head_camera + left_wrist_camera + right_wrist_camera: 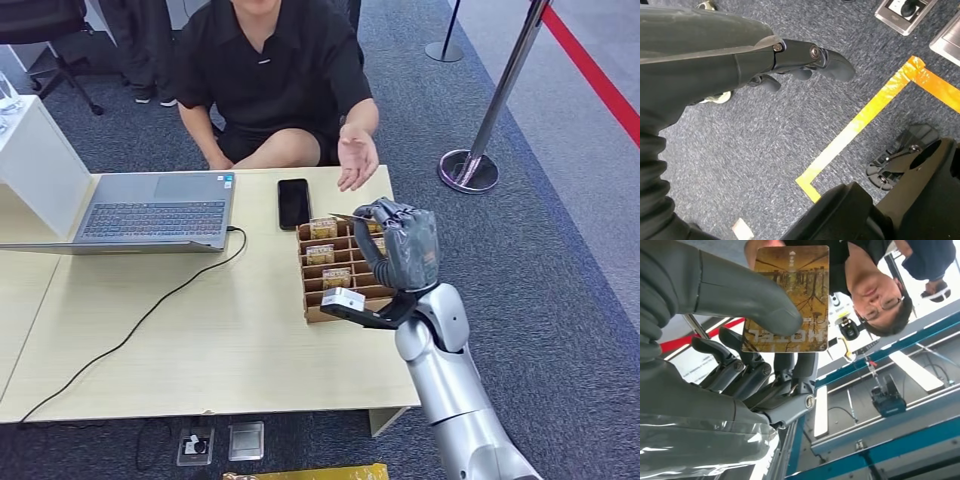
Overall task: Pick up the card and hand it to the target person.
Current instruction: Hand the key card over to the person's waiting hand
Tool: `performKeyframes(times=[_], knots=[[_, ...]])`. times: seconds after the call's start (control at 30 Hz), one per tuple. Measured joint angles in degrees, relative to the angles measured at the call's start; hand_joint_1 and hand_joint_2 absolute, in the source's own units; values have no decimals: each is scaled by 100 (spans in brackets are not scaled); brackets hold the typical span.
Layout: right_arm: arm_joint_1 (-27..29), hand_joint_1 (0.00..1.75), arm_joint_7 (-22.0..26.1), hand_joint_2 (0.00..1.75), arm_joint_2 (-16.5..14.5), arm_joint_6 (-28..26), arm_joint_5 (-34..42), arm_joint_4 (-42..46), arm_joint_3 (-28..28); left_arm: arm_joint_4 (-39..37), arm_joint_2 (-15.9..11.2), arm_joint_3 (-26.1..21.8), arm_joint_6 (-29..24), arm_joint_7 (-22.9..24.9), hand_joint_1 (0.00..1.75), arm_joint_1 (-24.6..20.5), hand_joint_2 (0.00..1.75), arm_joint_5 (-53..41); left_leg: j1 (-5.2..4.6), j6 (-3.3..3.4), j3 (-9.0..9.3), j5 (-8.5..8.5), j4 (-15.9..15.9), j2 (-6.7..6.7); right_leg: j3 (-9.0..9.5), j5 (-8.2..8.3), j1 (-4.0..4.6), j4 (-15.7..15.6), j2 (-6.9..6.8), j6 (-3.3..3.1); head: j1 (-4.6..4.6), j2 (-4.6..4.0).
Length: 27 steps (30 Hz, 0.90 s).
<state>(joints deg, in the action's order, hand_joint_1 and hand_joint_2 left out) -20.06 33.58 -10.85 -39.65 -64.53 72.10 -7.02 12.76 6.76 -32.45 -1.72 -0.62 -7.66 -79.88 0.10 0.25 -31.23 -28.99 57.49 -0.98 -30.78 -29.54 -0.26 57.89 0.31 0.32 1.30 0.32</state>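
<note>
My right hand [398,245] is raised above the cardboard card rack [340,272] at the table's right side and pinches a brown and gold card [794,297] between thumb and fingers. In the head view the card [346,217] shows edge-on, sticking out from the fingers toward the person. That person in a black shirt [272,70] sits behind the table, an upturned palm [357,158] held out just beyond my hand. Several more cards stand in the rack. My left hand [806,62] hangs over the carpet, fingers loosely curled, holding nothing.
An open laptop [151,210] with its black cable sits at the table's left, a black phone [293,203] lies beside the rack. A white box [34,160] stands at far left. A stanchion base [468,170] and yellow floor tape [866,115] are on the carpet.
</note>
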Motion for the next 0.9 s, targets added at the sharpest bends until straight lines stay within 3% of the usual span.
performKeyframes(times=[0.33, 0.57, 0.7, 0.8, 0.9], knots=[[-548, 175, -185, 175, -364, 2, -541, -500, -353, 0, 19, 86, -10, 68, 0, -68, 175, -122, 0, 0, -1, 0, 1, 0, -2, 0, 0, 1, 0, 0, 2, -1], [-711, 175, -318, 175, -442, 2, -758, -719, -425, 0, 25, 234, -150, 520, 0, -82, 175, -353, 0, 0, -2, 0, 1, -1, -5, 0, 0, 0, 0, 0, 3, 0], [-709, 10, -343, 175, -440, 2, -830, -765, -415, 0, 20, 254, 13, 511, 0, -66, 0, -320, 0, 0, -5, 0, 2, -3, -6, 0, 0, 0, -1, 0, 10, 1], [-708, 0, -340, 175, -438, 2, -839, -783, -400, 0, 12, 246, 70, 470, 0, -66, 0, -237, 0, 0, -4, 0, 2, -3, -7, 0, 0, 0, -1, 0, 8, 0], [-705, 0, -305, 175, -439, 2, -849, -784, -359, -1, 9, 244, 69, 426, 0, -58, 0, -208, 0, 0, -4, 0, 2, -2, -7, 0, 0, 0, -1, 0, 6, 1]])
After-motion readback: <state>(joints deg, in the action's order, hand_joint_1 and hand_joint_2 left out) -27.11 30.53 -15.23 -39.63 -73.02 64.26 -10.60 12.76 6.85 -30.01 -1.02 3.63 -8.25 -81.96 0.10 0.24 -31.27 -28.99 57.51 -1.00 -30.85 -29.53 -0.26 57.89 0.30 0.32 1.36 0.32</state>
